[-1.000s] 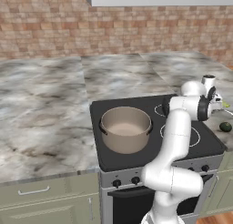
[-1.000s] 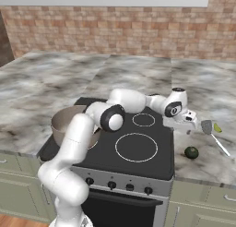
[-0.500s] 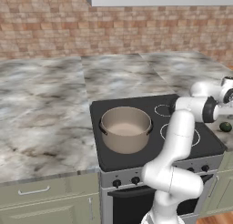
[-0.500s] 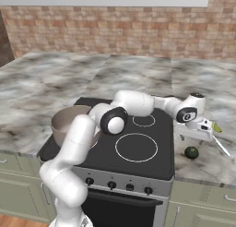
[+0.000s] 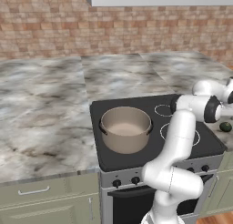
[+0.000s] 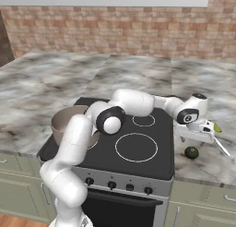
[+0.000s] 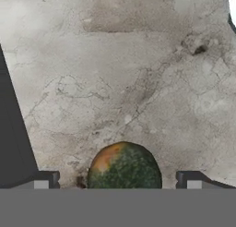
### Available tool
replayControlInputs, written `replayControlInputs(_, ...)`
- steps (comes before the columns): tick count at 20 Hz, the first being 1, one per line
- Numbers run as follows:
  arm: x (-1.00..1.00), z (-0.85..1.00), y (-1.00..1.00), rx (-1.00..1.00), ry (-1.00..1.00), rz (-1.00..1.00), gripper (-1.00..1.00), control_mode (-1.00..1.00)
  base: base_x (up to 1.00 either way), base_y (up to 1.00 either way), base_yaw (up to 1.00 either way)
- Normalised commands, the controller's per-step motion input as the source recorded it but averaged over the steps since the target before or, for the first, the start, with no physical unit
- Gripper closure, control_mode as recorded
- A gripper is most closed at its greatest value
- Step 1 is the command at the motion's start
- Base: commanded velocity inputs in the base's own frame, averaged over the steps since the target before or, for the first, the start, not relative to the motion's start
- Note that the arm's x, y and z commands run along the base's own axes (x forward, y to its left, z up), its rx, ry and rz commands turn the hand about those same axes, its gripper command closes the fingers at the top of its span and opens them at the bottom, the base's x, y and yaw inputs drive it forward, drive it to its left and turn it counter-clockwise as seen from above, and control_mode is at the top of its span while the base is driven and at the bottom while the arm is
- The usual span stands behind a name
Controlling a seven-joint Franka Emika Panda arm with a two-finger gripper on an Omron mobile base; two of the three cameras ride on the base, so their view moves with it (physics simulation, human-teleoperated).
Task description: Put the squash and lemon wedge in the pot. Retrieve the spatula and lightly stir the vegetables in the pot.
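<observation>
One second on, arm reached further right, past stove (image 6: 138, 161) edge, over marble counter (image 6: 207, 164); hand lower than before. Gripper (image 7: 119, 179) spread wide, holding nothing, fingertips (image 7: 46, 179) still above squash (image 7: 124, 168). Squash, dark green with orange patch, on counter just right of stove, below open fingers. Lemon wedge (image 6: 217, 128) and spatula (image 6: 221, 145) just beyond hand. Pot (image 5: 125, 129) on stove's left burner, well apart from hand.
</observation>
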Motion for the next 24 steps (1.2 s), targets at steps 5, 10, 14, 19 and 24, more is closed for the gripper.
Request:
replayControlInputs(5, -0.21, -0.28, 0.12, 0.00, 0.00, 0.06, -1.00, -1.00, 0.00, 0.00, 0.00)
replayControlInputs(10, -0.69, -0.05, 0.00, 0.01, -0.01, 0.02, -1.00, -1.00, 0.00, 0.00, 0.00)
replayControlInputs(14, -0.19, -0.06, 0.00, 0.00, -0.02, 0.01, -1.00, -1.00, 0.00, 0.00, 0.00)
replayControlInputs(19, 0.37, -0.13, 0.00, 0.00, -0.03, 0.00, -1.00, -1.00, 0.00, 0.00, 0.00)
replayControlInputs(24, 0.44, -0.08, 0.00, 0.00, 0.00, 0.00, -1.00, -1.00, 0.00, 0.00, 0.00)
